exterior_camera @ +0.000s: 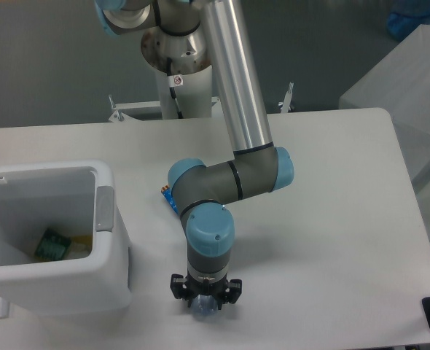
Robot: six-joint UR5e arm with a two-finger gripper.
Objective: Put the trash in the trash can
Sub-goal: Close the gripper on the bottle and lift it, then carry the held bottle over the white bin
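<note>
Clear crushed bottle [203,307] under gripper [203,303], near front table [331,219] edge.
Jaws straddle the bottle; whether they pinch it, cannot tell. Blue wrapper [170,197] peeks from behind the grey elbow. White boxy bin [55,288], rounded corners, grey latch [104,208], sits well left; green scrap [53,243] inside.

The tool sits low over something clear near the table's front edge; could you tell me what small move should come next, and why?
Probably finish closing on the bottle, then lift. The tool points straight down over the clear plastic bottle, which peeks out between its fingers on the table. Whether it is gripped yet cannot be told. The white trash can stands open to the left for afterwards.
</note>
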